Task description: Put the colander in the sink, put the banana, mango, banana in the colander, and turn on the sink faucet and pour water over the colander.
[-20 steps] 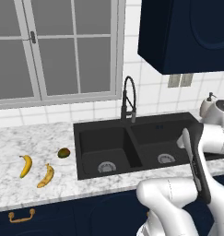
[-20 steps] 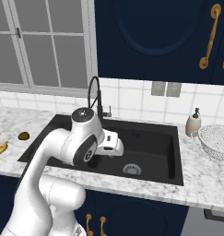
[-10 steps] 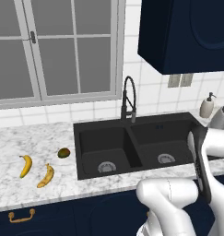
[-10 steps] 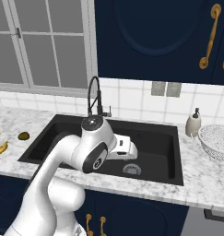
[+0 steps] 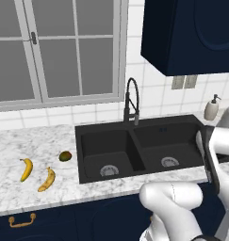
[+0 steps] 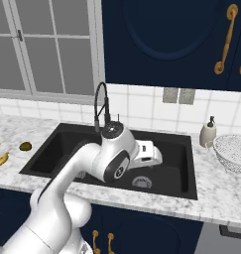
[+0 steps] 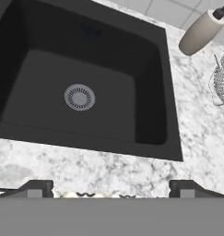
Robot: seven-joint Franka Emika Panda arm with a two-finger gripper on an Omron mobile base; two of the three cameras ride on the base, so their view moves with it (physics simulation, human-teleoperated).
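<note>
**Jaws spread over the sink's front edge, colander off to the right**

The gripper (image 7: 111, 184) hangs above the marble surface (image 7: 85, 168) just in front of the sink's (image 7: 150, 133) right basin, its jaws spread wide with nothing between them. In the hand view the colander (image 7: 222, 80) lies at the far right edge, up and to the right of the jaws and well apart from them, beside the soap dispenser (image 7: 201, 31). From the right base view the colander (image 6: 232, 153) stands on the surface to the right of the sink (image 6: 189, 168), just past the dispenser (image 6: 208, 134). The sink faucet (image 5: 131, 101) rises behind the basin divider. Two bananas (image 5: 36, 174) and the mango (image 5: 65, 156) lie on the surface left of the sink (image 5: 80, 155), far from the jaws.
</note>
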